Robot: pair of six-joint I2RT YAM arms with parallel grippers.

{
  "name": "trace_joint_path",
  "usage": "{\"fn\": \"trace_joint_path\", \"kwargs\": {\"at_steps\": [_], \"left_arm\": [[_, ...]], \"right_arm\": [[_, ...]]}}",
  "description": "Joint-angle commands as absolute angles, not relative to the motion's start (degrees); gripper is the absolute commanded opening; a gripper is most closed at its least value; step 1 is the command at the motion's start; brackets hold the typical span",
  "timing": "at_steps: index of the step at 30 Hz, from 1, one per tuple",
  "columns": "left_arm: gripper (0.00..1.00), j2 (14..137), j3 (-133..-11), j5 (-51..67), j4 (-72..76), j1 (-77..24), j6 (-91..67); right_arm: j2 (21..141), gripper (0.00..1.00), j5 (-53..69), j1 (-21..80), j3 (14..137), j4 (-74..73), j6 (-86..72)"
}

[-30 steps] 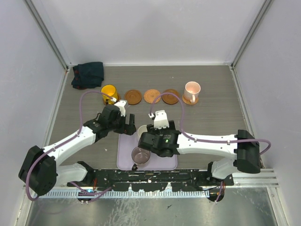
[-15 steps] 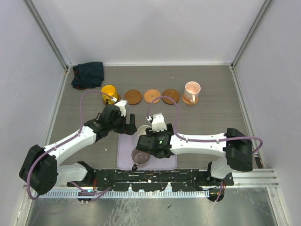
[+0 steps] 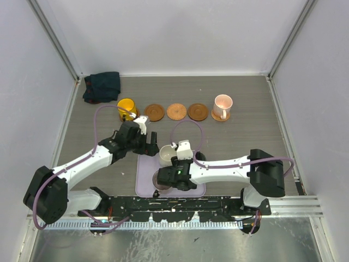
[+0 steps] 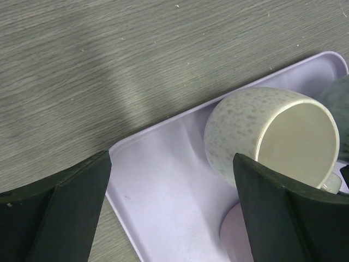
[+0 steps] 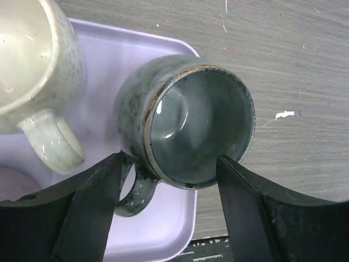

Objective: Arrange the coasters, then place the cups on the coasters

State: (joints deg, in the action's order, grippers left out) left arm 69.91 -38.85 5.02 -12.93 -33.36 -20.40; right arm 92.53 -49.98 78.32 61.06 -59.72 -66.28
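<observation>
In the right wrist view a grey-green cup [image 5: 191,125] stands upright at a corner of the lavender tray [image 5: 163,234]. My right gripper [image 5: 169,161] is open, one finger beside the handle and the other beside the rim. The cream cup [image 4: 272,136] stands next to it on the tray. My left gripper [image 4: 172,180] hangs open over the tray's corner, holding nothing. The mauve cup [image 3: 158,179] is partly hidden under the right gripper [image 3: 173,176]. At the back, the yellow cup [image 3: 126,106] and pink cup [image 3: 222,103] flank three bare coasters [image 3: 176,111].
A dark folded cloth [image 3: 102,85] lies in the back left corner. The tray [image 3: 143,185] sits at the near edge between the two arm bases. White walls with metal posts close in the table on three sides.
My right gripper has moved nearer and to the left, down over the tray, uncovering the cream cup. The left arm has hardly moved. Both sets of jaws stand as wide as before.
</observation>
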Motion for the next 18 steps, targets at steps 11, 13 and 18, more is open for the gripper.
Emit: {"fn": "trace_joint_path", "kwargs": {"at_steps": [11, 13, 18], "left_arm": [[0.95, 69.1, -39.5, 6.3, -10.5, -33.3, -20.6], [0.95, 69.1, -39.5, 6.3, -10.5, -33.4, -20.5], [0.95, 69.1, -39.6, 6.2, -10.3, -33.4, -20.4]], "right_arm": [[93.4, 0.76, -53.6, 83.3, 64.5, -71.1, -79.0], [94.7, 0.76, -55.3, 83.3, 66.8, -73.1, -79.0], [98.3, 0.78, -58.6, 83.3, 72.7, -79.6, -80.9]]}}
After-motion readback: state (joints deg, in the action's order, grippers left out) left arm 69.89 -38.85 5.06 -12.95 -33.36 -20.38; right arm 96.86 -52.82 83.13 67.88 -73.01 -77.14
